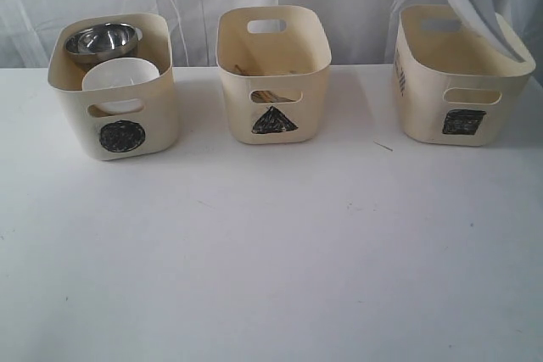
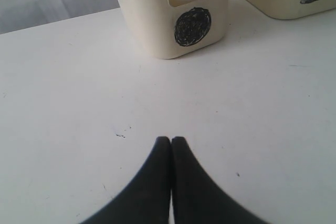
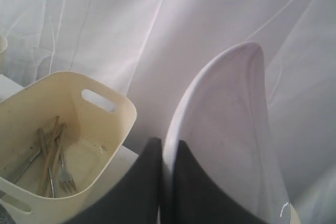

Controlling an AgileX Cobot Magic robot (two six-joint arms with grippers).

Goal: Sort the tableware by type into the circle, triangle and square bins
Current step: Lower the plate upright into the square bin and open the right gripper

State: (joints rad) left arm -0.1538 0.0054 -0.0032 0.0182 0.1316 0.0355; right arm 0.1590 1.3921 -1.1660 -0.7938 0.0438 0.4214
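Above the square bin (image 1: 424, 99), the white plate (image 3: 226, 129) stands on edge, pinched in the right pincer (image 3: 168, 144).

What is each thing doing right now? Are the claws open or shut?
Left claw: shut, empty.
Right claw: shut on the plate.
Plate: held tilted above the square bin.
Circle bin: holds steel bowl, white bowl.
Triangle bin: holds fork, chopsticks.
Square bin: upright.

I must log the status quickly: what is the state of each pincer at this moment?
Left pincer: closed, holding nothing.
Right pincer: closed on the large white plate.
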